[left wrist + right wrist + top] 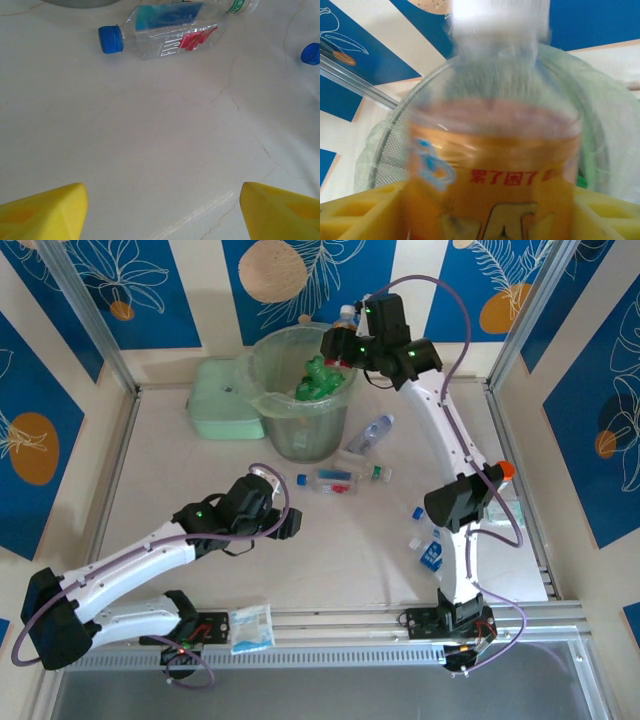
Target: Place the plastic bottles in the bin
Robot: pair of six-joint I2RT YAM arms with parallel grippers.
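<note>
**Orange-labelled bottle right above the bin, other arm wasn't doing much**

So the orange-labelled bottle [495, 165] was up over the far rim of the bin [300, 435], sitting between the yellow fingers [360, 212] of the right gripper [340, 345]. On the right wrist cam it came out really smeared: pale cap on top, red characters on the label, and the bin's lined mouth directly behind it. Honestly couldn't tell whether the fingers were clamped on it or just flanking it, too blurry for that.

Inside the bin there were some green bottles [322, 380] piled against the liner.

On the table [180, 470], just on the near side of the bin, a clear bottle [370, 432] lay on its side. A bit nearer the arms than that was a Fiji bottle [170, 32], also on its side, blue cap on, red flower on the label. Another clear bottle with a blue cap [311, 53] lay further out from the bin than the Fiji bottle.

The left gripper [160, 210] was on the near side of the bin, above bare table, fingers spread wide with nothing between them, and the Fiji bottle well ahead of the tips.

The mint-green box [220, 400] was butted up against the bin's left side.
</note>
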